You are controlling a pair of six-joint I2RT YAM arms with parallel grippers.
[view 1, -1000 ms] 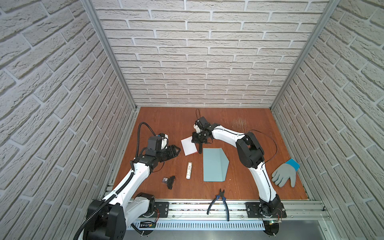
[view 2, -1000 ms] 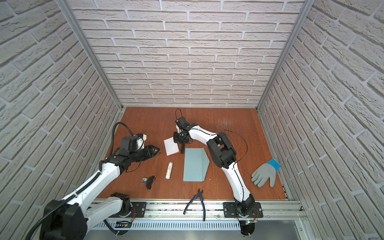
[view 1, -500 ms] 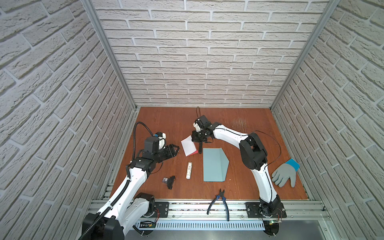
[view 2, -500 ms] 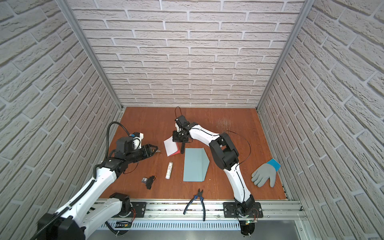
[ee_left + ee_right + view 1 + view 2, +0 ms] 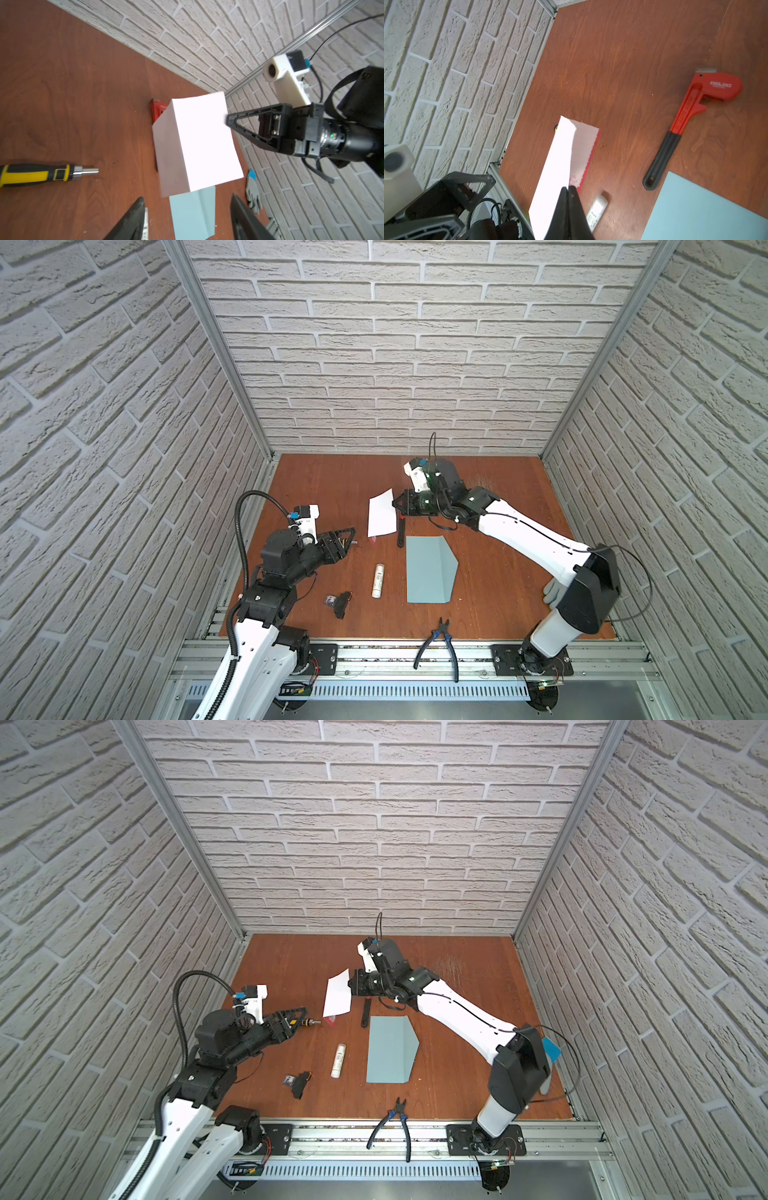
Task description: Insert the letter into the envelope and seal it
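Observation:
My right gripper [image 5: 395,504] [image 5: 568,188] is shut on one edge of the letter [image 5: 381,512] [image 5: 338,994] [image 5: 203,141], a white card with a red edge [image 5: 558,164]. The card hangs tilted above the table at the middle back. I cannot tell whether its low edge touches the wood. The envelope [image 5: 428,568] [image 5: 390,1048] [image 5: 706,207] lies flat just in front of it, light blue-grey, flap pointing right. My left gripper [image 5: 348,536] [image 5: 187,200] hovers left of the card, open and empty.
A white glue stick [image 5: 378,580] lies left of the envelope. A red wrench [image 5: 691,116] with a black handle lies behind the envelope. A yellow-black screwdriver [image 5: 41,175] lies by my left gripper. Pliers [image 5: 440,639], a small black part [image 5: 340,603] and a grey glove [image 5: 252,191] are also around.
The right gripper has closed on the letter's edge and raised it from flat to tilted above the table. The left jaws have spread a little wider; that arm has shifted toward the front, its gripper staying near the same spot.

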